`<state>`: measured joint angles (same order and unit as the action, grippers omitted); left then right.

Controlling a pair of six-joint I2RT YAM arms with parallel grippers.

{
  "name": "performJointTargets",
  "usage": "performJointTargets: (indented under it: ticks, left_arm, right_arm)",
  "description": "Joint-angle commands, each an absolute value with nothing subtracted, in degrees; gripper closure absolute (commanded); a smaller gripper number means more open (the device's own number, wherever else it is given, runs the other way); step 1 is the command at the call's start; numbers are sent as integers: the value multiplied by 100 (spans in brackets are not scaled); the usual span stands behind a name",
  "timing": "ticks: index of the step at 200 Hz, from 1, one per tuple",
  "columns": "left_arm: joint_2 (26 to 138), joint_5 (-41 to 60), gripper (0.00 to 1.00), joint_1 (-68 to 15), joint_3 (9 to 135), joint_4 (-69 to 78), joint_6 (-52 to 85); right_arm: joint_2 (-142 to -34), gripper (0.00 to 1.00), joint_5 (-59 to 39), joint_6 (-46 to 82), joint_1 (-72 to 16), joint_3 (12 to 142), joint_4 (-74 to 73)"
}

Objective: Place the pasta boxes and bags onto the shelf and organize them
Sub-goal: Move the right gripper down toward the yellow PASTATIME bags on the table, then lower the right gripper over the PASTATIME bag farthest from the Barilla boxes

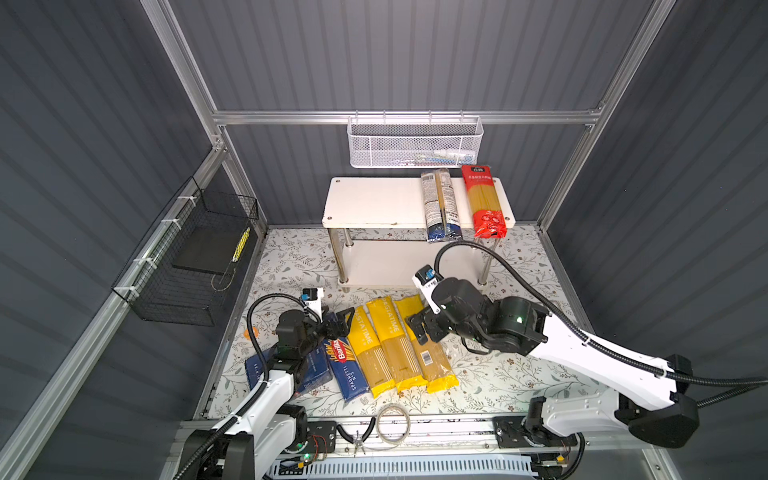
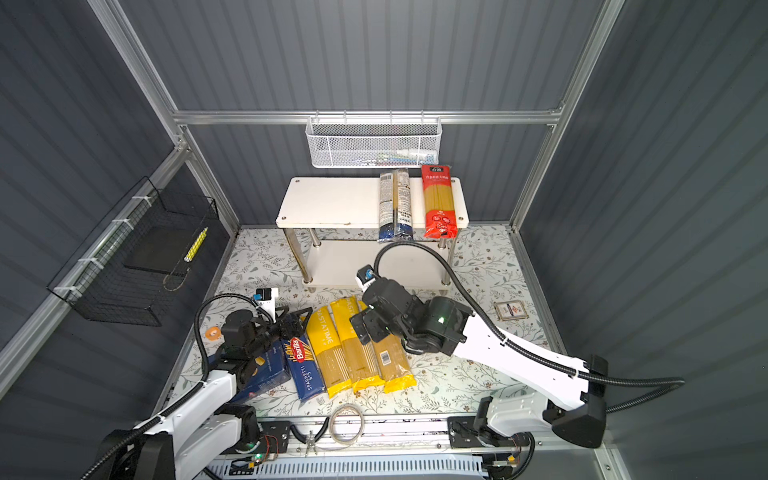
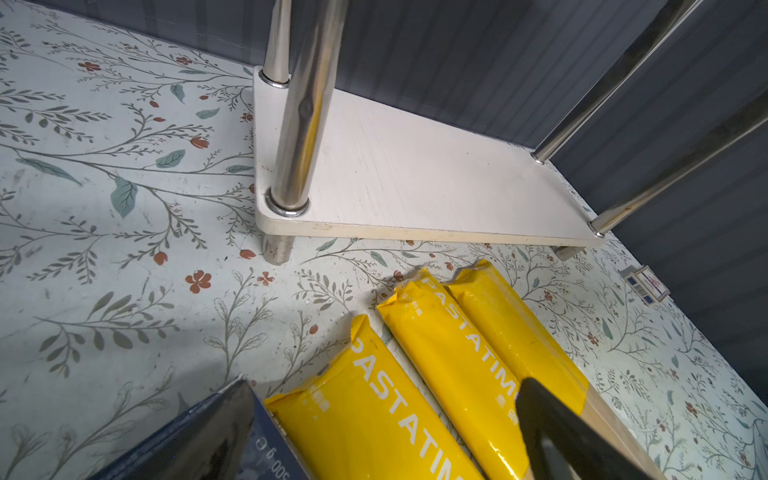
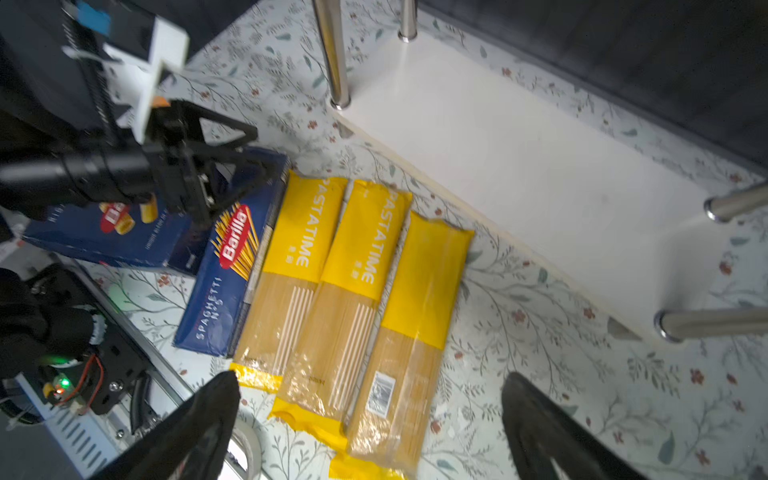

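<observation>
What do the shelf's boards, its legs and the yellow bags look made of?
Shelf boards: probably white laminated wood board, matte, with a tan raw-looking edge. Legs: polished metal, mirror reflections. Yellow bags: glossy plastic film, glare streaks, see-through lower half.

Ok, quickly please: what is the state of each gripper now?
Left gripper: open, holding nothing.
Right gripper: open, holding nothing, over the yellow bags.

- We look into a robot test cell, not a home: an aluminium frame [image 1: 399, 117] holds grey ribbed wall panels [image 1: 395, 54].
- We see white robot arms [image 1: 582, 353] bolted to a front rail [image 1: 449, 426], with pliers [image 1: 355, 436] and bare wiring [image 1: 316, 446] alongside.
- A floral-print mat [image 1: 498, 374] covers the floor.
</observation>
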<state>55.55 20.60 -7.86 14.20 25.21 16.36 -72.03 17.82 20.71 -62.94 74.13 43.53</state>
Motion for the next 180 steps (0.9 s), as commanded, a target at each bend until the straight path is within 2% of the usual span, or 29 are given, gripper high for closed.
performJointTargets:
  ticks: [1,18,38,74,108,132,180]
  left_arm:
    - [5645,2125,0,-817,1376,2871,1827]
    - [5666,2388,0,-834,1414,2916,1699]
    - [5646,2052,0,-835,1349,2894,1651]
    - [5794,2184,0,-835,1467,2880,1615]
    - [5954,2125,0,-835,1563,2811,1504]
    - [6056,2188,0,-835,1509,3004,1508]
    - [6078,2270,1,-844,1541,2955,1481]
  right_arm:
    - [-7099,1,1869,2986,-6328,6937,4554]
    - [-7312,1,1825,3253,-6326,6876,4886]
    - [-7400,1,1739,3304,-6299,6705,4885]
    - [-7312,1,1192,3109,-5977,5642,3880]
    - [-7669,1,753,2963,-5647,5168,3171]
    - [-8199,1,263,2981,-5384,5249,2923]
    - [-8713,1,407,2949,-5379,5325,2883]
